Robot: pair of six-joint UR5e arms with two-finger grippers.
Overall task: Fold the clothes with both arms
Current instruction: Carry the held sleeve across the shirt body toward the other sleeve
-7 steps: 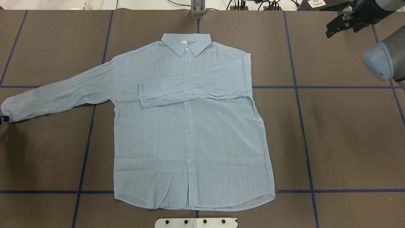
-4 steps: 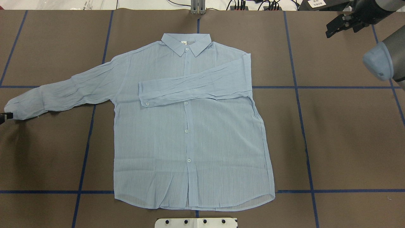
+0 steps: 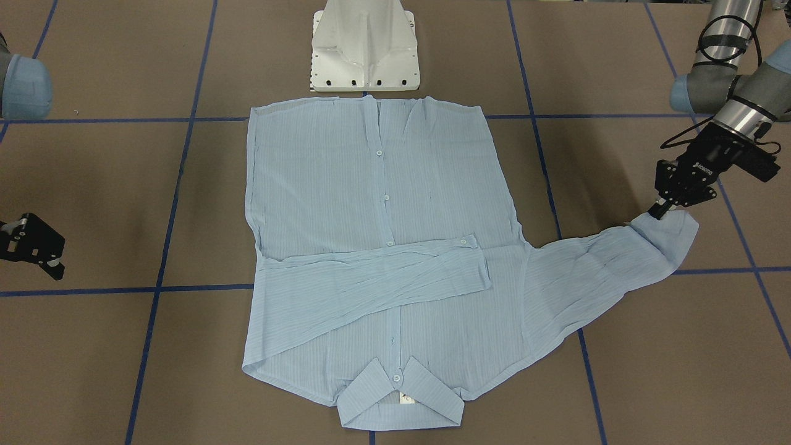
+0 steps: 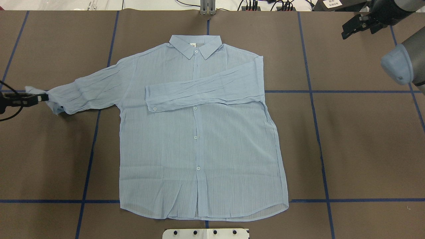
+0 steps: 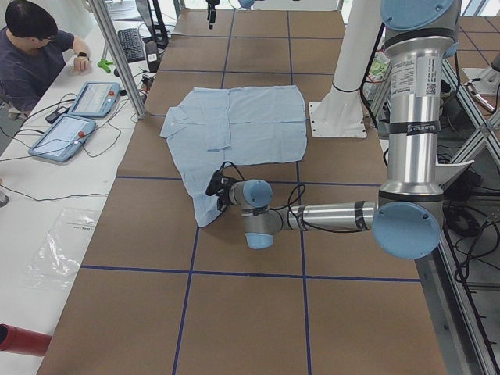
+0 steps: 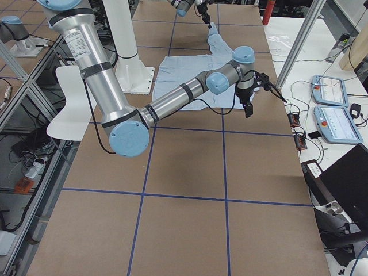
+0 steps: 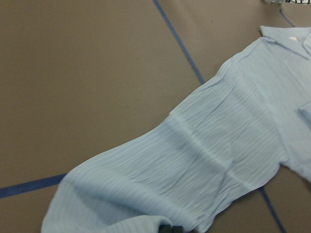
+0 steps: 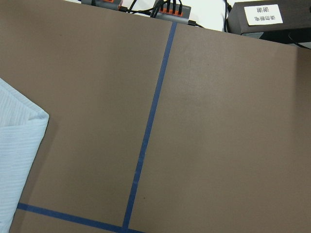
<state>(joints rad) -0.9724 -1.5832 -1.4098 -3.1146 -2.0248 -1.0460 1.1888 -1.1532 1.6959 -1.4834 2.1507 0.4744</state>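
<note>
On the brown paper-covered table with its blue tape grid (image 4: 365,149), the pale blue, finely striped long-sleeved shirt (image 4: 199,149) lies flat, front up and buttoned. Its pointed collar (image 4: 196,46) is on the side far from the robot, and the hem is nearest the white metal pedestal base (image 3: 364,49).

Progress (judged): early.
- Done: the folded sleeve (image 4: 202,91), on the robot's right, lies across the chest with its cuff just past the button line.
- Left: the outstretched sleeve (image 4: 89,88) reaches toward the robot's left and is not yet folded in. No body folds have begun.

Left black two-finger gripper (image 3: 659,210): jaws clamped on the sleeve cuff (image 3: 673,232), which looks lifted, with cloth sagging from it. The shirt's body lies toward the table centre, well apart from this gripper.

Right black two-finger gripper (image 3: 31,244): jaws apart and holding nothing, beside the far right part of the table and well apart from the shirt. Its wrist view catches only a corner of cloth.

Next (judged): carry the cuff across the chest.
</note>
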